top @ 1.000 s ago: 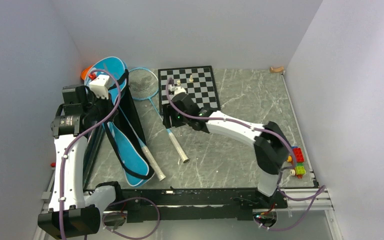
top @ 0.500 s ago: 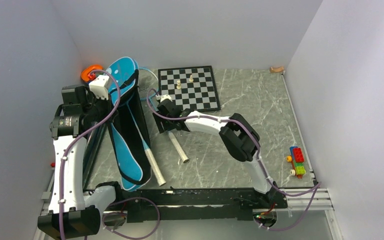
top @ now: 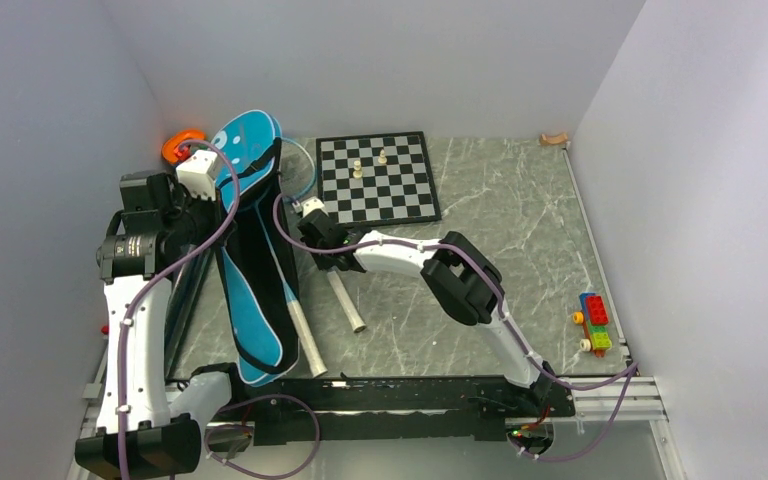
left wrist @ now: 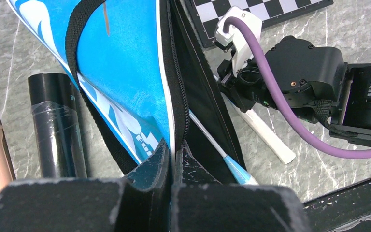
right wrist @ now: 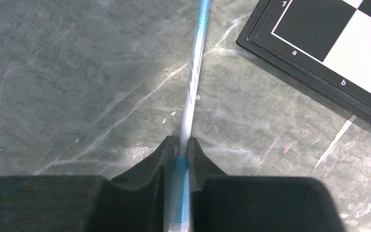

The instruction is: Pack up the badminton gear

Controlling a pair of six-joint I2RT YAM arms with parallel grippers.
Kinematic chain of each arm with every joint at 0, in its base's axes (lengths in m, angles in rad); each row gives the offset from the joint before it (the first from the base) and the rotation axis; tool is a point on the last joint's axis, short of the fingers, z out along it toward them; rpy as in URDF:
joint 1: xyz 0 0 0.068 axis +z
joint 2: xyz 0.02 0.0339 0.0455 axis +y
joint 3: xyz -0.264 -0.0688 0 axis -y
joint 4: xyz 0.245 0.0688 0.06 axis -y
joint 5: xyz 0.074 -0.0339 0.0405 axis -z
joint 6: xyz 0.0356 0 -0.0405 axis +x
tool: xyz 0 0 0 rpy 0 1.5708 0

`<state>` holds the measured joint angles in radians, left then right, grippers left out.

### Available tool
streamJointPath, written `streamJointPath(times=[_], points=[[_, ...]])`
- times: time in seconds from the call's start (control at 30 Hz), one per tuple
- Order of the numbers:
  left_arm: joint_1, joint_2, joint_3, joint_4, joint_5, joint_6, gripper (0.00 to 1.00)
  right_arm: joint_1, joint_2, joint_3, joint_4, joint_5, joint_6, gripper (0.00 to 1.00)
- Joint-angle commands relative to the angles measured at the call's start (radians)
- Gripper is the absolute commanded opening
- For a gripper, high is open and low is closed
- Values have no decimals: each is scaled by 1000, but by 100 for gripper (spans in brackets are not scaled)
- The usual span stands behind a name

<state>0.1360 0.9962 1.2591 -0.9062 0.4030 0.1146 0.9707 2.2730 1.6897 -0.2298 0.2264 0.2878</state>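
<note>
the left gripper (left wrist: 173,153) is clamped right down on the zipped rim of the blue bag (left wrist: 125,63), with no gap between its fingers and the black edge pinched in them. the bag runs along the left side of the tabletop (top: 500,230), its rounded end up by the far-left corner next to the orange toy (top: 182,145) and its narrow end close to the near edge, with the mouth gaping toward the other arm. the right gripper (right wrist: 183,151) is closed snug round the thin shaft of a light-blue racket (right wrist: 193,82), just above where the shaft meets the grip. that racket's white handle lies on the tabletop left of the middle, pointing at the near edge, and its head is mostly hidden behind the bag near the far edge. a second racket (top: 303,335) lies with its shaft against the bag's black lining and its handle sticking out toward the near edge. a black tube (left wrist: 58,125) lies just beside the bag, on the side away from the right arm. the chessboard (top: 380,178) sits at the middle of the far edge, and some toy bricks (top: 593,322) sit by the right edge
</note>
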Motion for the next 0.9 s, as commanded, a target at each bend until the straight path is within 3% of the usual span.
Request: streamJointPath(times=[0.0,0.07,0.87], points=[[5,-42,53,70,33,-1,0,21,-7,-1,53,1,-47,7],[5,-44,59,66,35,0,0,26,-33,-13,68,5,-63,0],[4,-88,91,77,58,-19,0,46,-649,-254,108,37,-65,0]])
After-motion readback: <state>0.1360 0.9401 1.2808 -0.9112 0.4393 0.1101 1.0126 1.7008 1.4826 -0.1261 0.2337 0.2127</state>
